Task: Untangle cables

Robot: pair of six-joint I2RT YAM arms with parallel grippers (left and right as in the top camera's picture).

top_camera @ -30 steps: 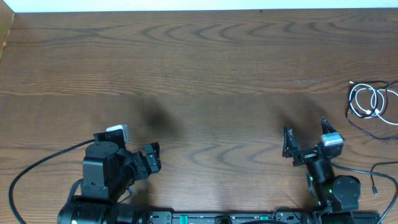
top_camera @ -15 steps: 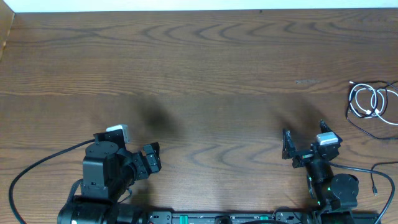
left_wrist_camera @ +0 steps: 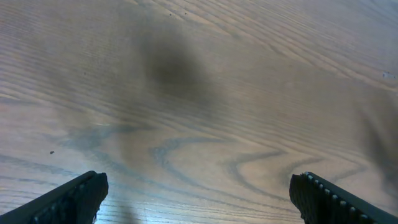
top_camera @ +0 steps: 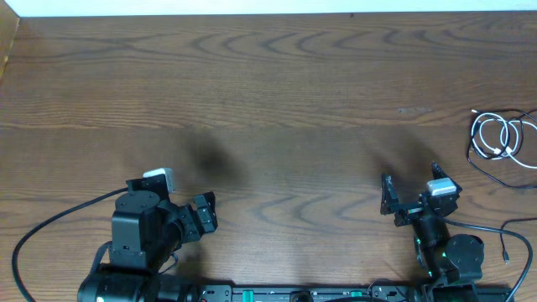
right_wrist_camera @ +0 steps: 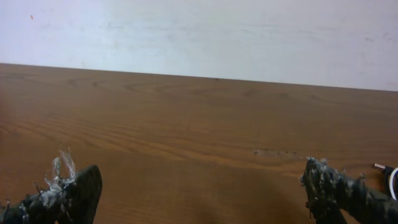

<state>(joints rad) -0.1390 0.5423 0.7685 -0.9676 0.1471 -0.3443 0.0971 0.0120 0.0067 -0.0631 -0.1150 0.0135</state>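
The cables lie tangled at the far right table edge: a white cable (top_camera: pixel 497 138) in a small coil, and a thin black cable (top_camera: pixel 491 172) looping around it. A sliver of the white cable (right_wrist_camera: pixel 392 180) shows at the right edge of the right wrist view. My right gripper (top_camera: pixel 411 184) is open and empty, held well above the table to the left of the cables and apart from them. In its own view the right gripper (right_wrist_camera: pixel 202 199) has only bare wood between the fingers. My left gripper (top_camera: pixel 207 214) is open and empty at the front left, over bare wood (left_wrist_camera: pixel 199 199).
A thin black wire with a small plug (top_camera: pixel 506 250) lies at the front right beside the right arm base. A thicker black wire (top_camera: pixel 50 222) curves from the left arm. A pale wall (right_wrist_camera: pixel 199 31) runs beyond the table's far edge.
The right gripper has shifted slightly down. The left arm and the cables have not moved.
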